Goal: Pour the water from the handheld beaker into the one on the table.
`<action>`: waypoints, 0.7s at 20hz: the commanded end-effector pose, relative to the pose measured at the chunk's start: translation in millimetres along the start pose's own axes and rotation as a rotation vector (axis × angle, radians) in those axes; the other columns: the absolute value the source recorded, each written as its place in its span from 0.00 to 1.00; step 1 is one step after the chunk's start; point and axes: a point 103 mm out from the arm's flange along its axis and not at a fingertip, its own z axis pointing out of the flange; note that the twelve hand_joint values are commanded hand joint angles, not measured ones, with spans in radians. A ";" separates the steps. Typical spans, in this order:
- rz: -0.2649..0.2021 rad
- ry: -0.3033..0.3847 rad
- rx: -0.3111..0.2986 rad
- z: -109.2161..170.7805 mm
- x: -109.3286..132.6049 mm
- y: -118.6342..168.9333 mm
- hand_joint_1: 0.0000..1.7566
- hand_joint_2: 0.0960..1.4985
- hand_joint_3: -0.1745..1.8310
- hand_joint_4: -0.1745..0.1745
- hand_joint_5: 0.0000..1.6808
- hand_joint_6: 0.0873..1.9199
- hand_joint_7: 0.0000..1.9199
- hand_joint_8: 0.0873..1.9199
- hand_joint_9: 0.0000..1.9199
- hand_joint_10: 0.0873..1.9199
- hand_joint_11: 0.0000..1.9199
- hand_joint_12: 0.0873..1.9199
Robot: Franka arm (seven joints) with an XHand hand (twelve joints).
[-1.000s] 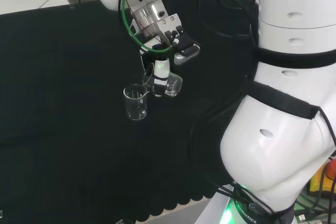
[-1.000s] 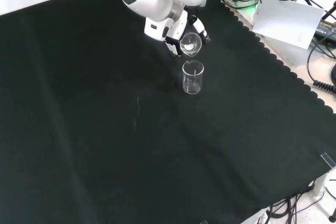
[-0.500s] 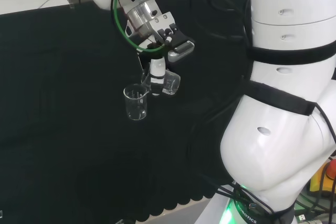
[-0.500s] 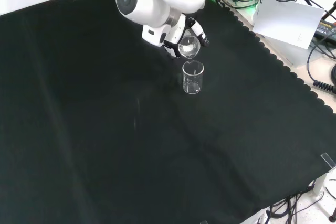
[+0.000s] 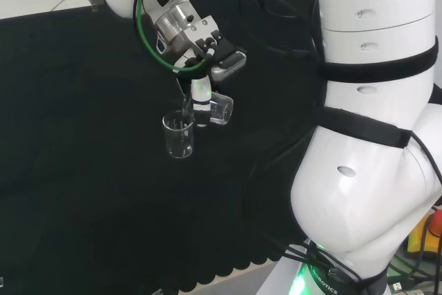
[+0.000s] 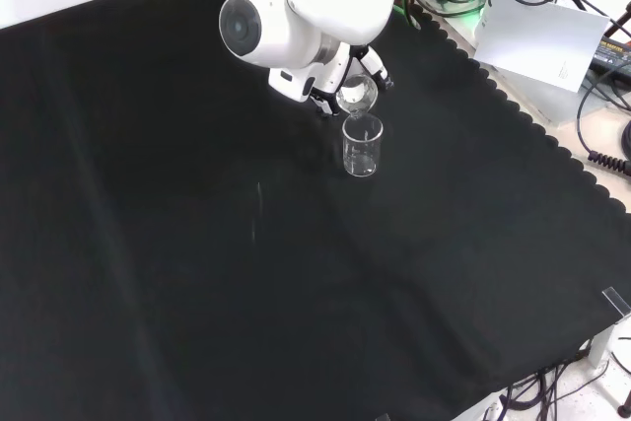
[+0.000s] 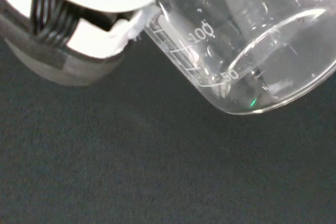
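Two beakers: I count two clear glass pieces on my feeds, one held (image 5: pixel 219 110) and one standing (image 5: pixel 179 135) on the cloth (image 5: pixel 83 170).
Hand: the hand (image 5: pixel 202 94) is clenched around the held beaker, fingers wrapped on its wall; in the front view the hand (image 6: pixel 330 89) sits just under the big white link (image 6: pixel 296 17).
Held beaker, head view: tipped well over toward the left, mouth end down by the standing beaker's rim, base end up to the right. I cannot tell whether the two rims touch.
Held beaker, front view: I see it (image 6: pixel 356 95) just above the standing beaker (image 6: pixel 362 145), its round opening facing the camera.
Held beaker, wrist view: close and large (image 7: pixel 247 45), tilted, printed scale lines on the wall, droplets on the glass. I cannot tell how much water sits in it.
Hand, wrist view: a white and black part of the hand (image 7: pixel 79 19) lies against the beaker's wall.
Standing beaker: upright on the cloth, left of and below the held one in the head view. I cannot make out a water level in it.
Stream: I cannot pick out any from these views.
Arm: white links fill the right side of the head view (image 5: pixel 373 136); a green cable (image 5: pixel 148 46) loops near the wrist.
Cloth: black, with a scalloped edge (image 6: pixel 513 105) toward the right in the front view.
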 end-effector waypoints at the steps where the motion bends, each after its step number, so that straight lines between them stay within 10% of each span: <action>1: 0.020 -0.025 0.051 -5.1 6.3 0.8 0.75 0.36 0.45 0.00 0.77 0.29 0.70 0.29 0.97 0.01 0.78 0.24; 14: 0.056 -0.087 0.140 -15.1 20.0 4.2 0.75 0.36 0.45 0.00 0.77 0.29 0.71 0.29 0.97 0.01 0.79 0.25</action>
